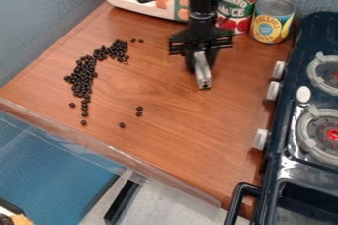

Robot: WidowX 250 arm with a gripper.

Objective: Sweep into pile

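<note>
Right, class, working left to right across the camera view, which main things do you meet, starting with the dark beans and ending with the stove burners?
Dark beans → gripper → red can → yellow can → stove burners.

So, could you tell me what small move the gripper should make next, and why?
I'd probably bring the gripper to the stove side of the three stray beans and nudge them toward the main cluster. They lie apart from it, between it and the stove, and the gripper is on that same side of the cluster, so a short sweep should help.
</note>
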